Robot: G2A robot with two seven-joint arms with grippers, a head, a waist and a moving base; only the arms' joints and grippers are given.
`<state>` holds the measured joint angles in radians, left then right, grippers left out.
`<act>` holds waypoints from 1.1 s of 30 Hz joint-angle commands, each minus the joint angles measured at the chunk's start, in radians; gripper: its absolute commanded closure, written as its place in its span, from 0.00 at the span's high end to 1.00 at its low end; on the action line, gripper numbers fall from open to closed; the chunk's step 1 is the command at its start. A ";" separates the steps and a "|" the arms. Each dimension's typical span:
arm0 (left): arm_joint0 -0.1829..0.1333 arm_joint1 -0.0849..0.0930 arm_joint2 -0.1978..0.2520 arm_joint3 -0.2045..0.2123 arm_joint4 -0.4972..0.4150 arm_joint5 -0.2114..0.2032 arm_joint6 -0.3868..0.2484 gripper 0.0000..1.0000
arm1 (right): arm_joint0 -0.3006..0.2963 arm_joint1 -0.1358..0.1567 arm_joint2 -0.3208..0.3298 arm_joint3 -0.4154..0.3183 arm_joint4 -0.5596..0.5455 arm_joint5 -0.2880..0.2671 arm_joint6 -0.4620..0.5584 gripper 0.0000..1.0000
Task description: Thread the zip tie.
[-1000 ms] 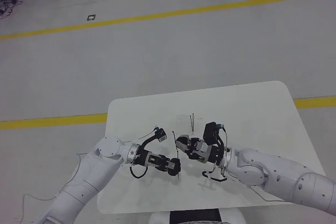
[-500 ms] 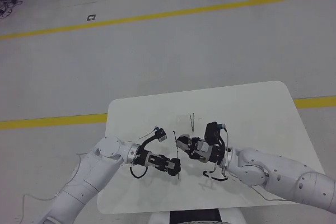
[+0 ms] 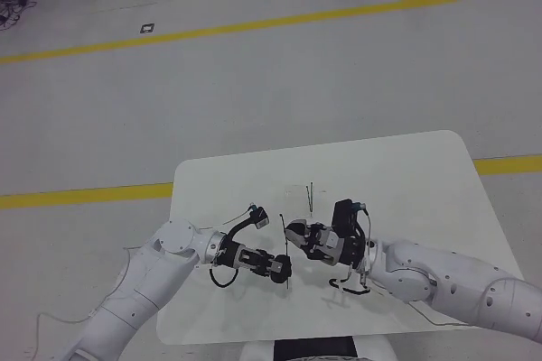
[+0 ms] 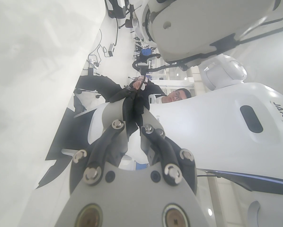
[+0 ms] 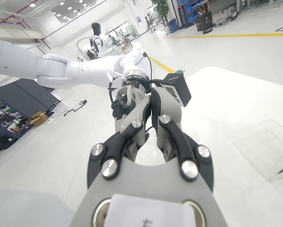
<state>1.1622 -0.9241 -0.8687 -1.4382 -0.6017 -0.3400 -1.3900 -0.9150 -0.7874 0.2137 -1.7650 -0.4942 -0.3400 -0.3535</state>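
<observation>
Surface: white table point(image 3: 415, 180)
Left gripper point(image 4: 132, 108): pressed together on zip tie point(image 3: 285, 251)
Right gripper point(image 5: 151, 105): pinched on same tie, just beside left
Progress: tie held between both; threading judged unfinished

Left arm point(image 3: 158, 266): it enters from the near left, forearm angled toward the right. You see the left tool point(image 3: 283, 266) at its end, near the middle of the scene, with its fingers point(image 4: 110, 116) pressed together, pad against pad. Right arm point(image 3: 443, 275): it comes in from the near right, and its wrist point(image 3: 354, 242) carries the right tool point(image 3: 295, 227) pointing left. That tool lies just beyond the left tool, close beside it. Its fingers point(image 5: 167, 102) are likewise closed tip to tip.
</observation>
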 commanded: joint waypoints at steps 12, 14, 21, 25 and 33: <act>0.000 0.000 0.000 0.000 0.000 0.000 0.000 0.00 | 0.017 -0.003 -0.019 0.012 0.015 0.000 -0.007 0.00; 0.000 0.000 0.000 0.000 0.000 0.000 0.000 0.00 | 0.021 -0.003 -0.022 0.010 0.013 0.000 -0.009 0.00; 0.000 0.000 0.000 0.000 0.000 0.000 0.000 0.00 | 0.027 -0.003 -0.033 0.008 0.010 0.000 -0.013 0.00; 0.000 0.000 0.000 0.000 0.000 0.000 0.000 0.00 | 0.030 -0.003 -0.038 0.009 0.012 0.000 -0.017 0.00; 0.000 0.000 0.000 0.000 0.000 0.000 0.000 0.00 | 0.035 -0.002 -0.043 0.014 0.010 0.000 -0.020 0.00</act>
<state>1.1622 -0.9241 -0.8687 -1.4382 -0.6017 -0.3400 -1.3900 -0.8799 -0.7895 0.1720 -1.7528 -0.4852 -0.3400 -0.3738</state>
